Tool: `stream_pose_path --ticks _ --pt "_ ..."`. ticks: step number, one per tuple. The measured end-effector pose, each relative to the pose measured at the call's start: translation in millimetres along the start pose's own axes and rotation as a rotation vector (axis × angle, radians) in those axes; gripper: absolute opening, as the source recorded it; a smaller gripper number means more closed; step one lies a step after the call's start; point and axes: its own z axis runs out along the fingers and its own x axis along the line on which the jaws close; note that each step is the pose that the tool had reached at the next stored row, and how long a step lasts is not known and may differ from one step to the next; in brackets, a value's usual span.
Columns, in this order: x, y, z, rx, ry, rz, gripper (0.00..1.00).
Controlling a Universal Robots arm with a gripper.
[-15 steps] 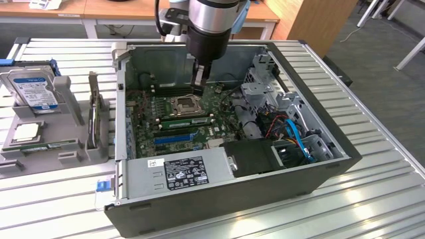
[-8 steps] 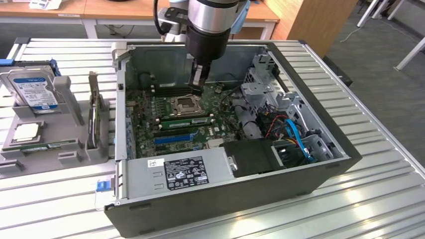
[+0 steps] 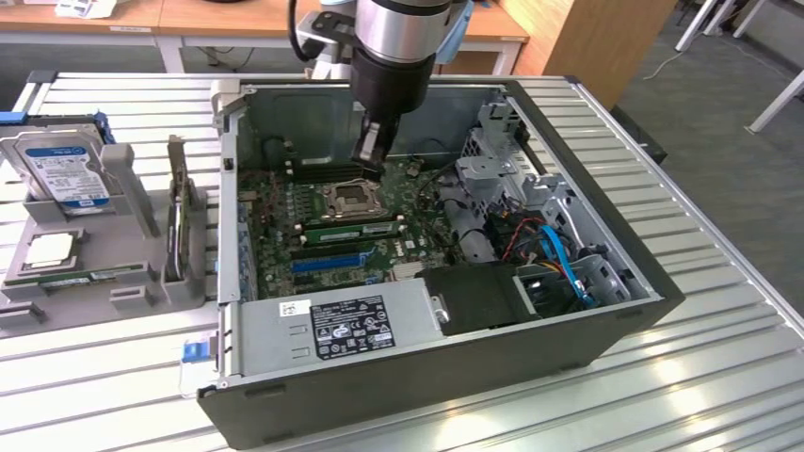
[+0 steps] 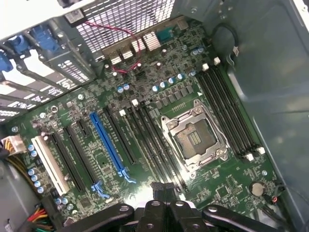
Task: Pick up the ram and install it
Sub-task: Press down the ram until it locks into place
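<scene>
Exterior view: arm (image 3: 395,56) vertical, gripper (image 3: 368,169) inside computer case (image 3: 603,282), jaws closed.

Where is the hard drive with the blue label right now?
The hard drive stands in a grey holder on the table at the exterior view's left, outside the open computer case.

Silver arm (image 3: 399,33) (blue-capped joints, black cable) carrying black gripper (image 3: 372,151).
</scene>
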Motion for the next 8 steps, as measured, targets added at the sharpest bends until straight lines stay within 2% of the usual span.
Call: stream_pose_path --ticks 8 --pt "0.1 0.2 0.0 0.0075 -0.0047 0.098 0.1"
